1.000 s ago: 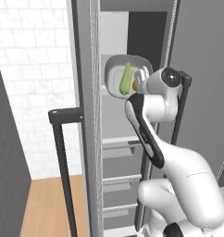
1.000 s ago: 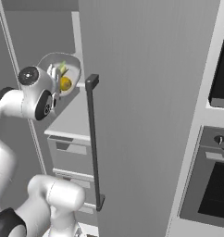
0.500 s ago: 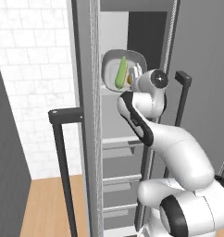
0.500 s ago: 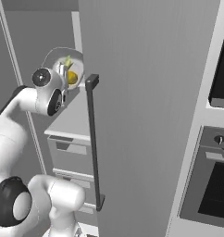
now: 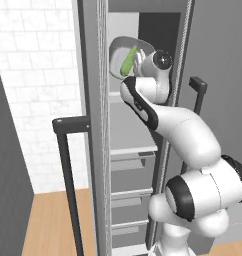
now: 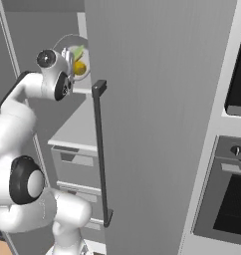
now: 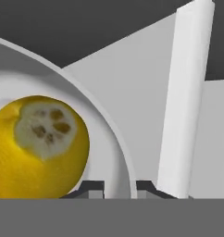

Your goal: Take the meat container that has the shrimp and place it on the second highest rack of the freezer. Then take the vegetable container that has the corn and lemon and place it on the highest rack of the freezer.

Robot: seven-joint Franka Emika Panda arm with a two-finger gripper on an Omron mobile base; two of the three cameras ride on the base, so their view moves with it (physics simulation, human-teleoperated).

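Reaching high into the open freezer [image 5: 128, 150], the gripper [image 7: 119, 187] was clamped on the rim of the vegetable container [image 5: 119, 52], its two dark fingertips pinching the pale wall from either side in the hand view. That container was tipped steeply on edge near the top of the cabinet, above the light grey shelf [image 6: 75, 127], and whether it touched any rack could not be told. Inside it the corn [image 5: 127, 62] lay as a slim green cob and the lemon [image 7: 37, 146] sat close by the gripped rim, yellow in the right base view [image 6: 79, 68]. Lower down were the grey drawers [image 5: 133, 165]. On the right stood the freezer door [image 6: 157, 119] with its long dark handle [image 6: 101, 154], and beyond it the wall oven [image 6: 227, 199].
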